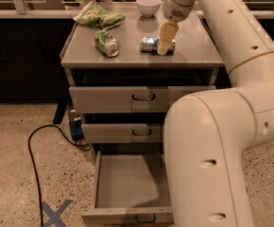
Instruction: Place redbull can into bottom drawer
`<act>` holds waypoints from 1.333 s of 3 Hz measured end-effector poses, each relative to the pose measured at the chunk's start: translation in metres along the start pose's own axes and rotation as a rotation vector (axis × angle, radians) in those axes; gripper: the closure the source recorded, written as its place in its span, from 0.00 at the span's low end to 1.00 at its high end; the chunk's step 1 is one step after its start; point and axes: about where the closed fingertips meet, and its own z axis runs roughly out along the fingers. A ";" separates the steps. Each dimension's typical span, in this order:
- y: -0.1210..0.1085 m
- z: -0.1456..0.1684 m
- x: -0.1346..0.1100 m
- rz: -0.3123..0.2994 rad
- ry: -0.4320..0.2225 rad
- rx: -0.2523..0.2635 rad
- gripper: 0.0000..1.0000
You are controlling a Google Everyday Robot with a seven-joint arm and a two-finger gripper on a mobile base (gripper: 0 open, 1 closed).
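The redbull can (149,44), silver and blue, lies on its side on the cabinet top (127,56), right of centre. My gripper (163,49) hangs down from the arm at the can's right end, in front of it, so that end of the can is hidden. Whether it touches the can I cannot tell. The bottom drawer (127,181) is pulled out at floor level, with a bare grey floor and a dark loop handle (145,218). My arm's white body covers the drawer's right side.
A green can (107,43) lies on its side left of the redbull can. A green chip bag (99,17) and a white bowl (149,5) sit at the back. Two upper drawers (141,98) are shut. A black cable (35,150) runs over the floor at the left.
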 end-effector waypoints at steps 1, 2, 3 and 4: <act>-0.010 0.029 -0.006 0.029 -0.028 0.004 0.00; -0.014 0.056 0.013 0.112 -0.015 0.004 0.00; -0.014 0.056 0.013 0.112 -0.015 0.004 0.00; -0.012 0.064 0.013 0.121 -0.012 -0.005 0.00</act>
